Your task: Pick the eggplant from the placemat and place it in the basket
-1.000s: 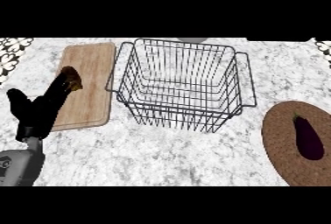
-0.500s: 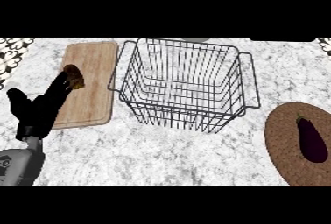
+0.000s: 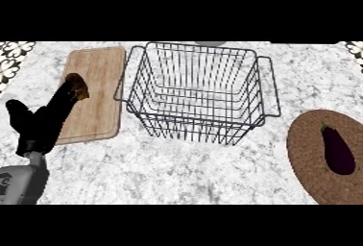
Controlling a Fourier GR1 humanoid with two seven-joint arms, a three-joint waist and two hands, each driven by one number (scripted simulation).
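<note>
Marble-patterned grey counter [image 3: 177,168] carries an empty black wire basket [image 3: 199,91] at centre. Right of it, a round brown woven placemat [image 3: 312,158] holds the dark purple eggplant [image 3: 338,150], long axis running near-to-far. Far left, over a wooden cutting board [image 3: 96,91], the left hand [image 3: 50,117] rests open, well apart from the eggplant; no right hand shows.

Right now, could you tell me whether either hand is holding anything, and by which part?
Nothing is held. The black left hand rests open over the wooden cutting board; the dark purple eggplant lies untouched on the round brown placemat.
</note>
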